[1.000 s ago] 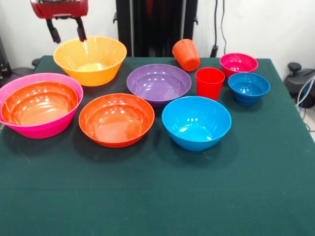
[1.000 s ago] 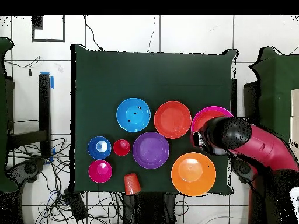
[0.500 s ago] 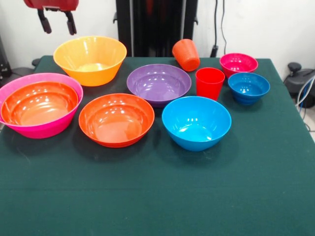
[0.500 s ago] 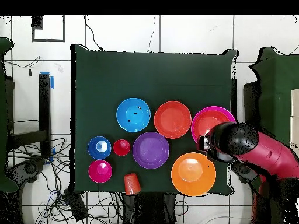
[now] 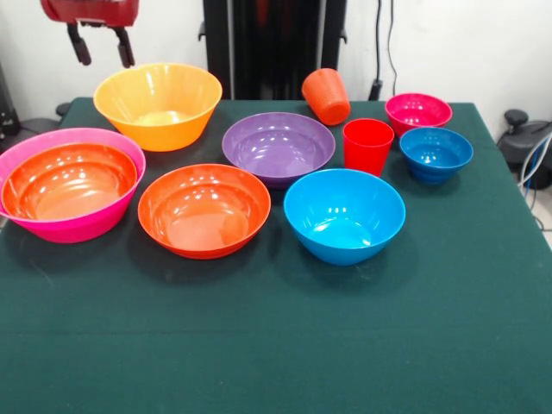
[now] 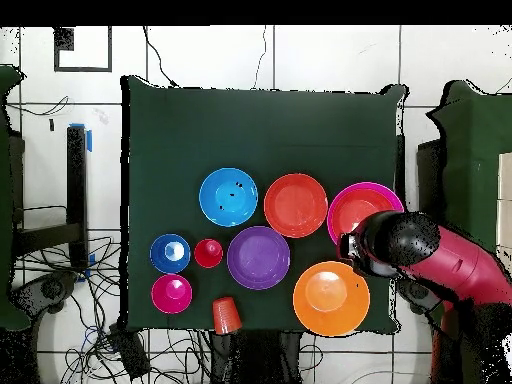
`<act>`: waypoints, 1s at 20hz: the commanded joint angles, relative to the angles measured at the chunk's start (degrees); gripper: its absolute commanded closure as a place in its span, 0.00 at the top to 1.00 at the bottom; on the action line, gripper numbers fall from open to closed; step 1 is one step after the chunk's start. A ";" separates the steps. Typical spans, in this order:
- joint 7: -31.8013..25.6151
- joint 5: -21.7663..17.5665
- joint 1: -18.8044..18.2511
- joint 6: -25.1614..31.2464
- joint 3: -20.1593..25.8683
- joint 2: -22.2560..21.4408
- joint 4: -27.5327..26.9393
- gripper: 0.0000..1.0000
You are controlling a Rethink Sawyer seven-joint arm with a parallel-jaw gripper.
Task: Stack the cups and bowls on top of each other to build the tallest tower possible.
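The claw [image 5: 102, 46] is showing two short black fingers [image 5: 126, 50], each rounded at the tip and standing apart from the other. Just above them a glossy dark red housing [image 5: 90, 9] is carrying a small pale strip along its lower edge. In the overhead view the arm [image 6: 455, 262] is appearing as a thick red tube, and a bulky rounded black head [image 6: 395, 240] is capping it right over the claw.

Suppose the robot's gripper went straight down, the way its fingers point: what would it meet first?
Probably the green table cloth, between the big yellow-orange plastic bowl and the big pink plastic bowl. The open gripper hangs near both rims, so depth leaves this uncertain.
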 commanded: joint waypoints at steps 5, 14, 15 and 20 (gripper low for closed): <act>0.94 -3.33 0.18 -6.80 4.87 7.51 -0.60 1.00; -2.78 -4.96 -1.37 -7.89 5.59 8.27 -0.54 1.00; -3.37 -5.21 -1.60 -7.45 5.66 8.37 -0.64 1.00; -4.41 -6.56 -0.77 -5.46 5.87 6.79 0.90 1.00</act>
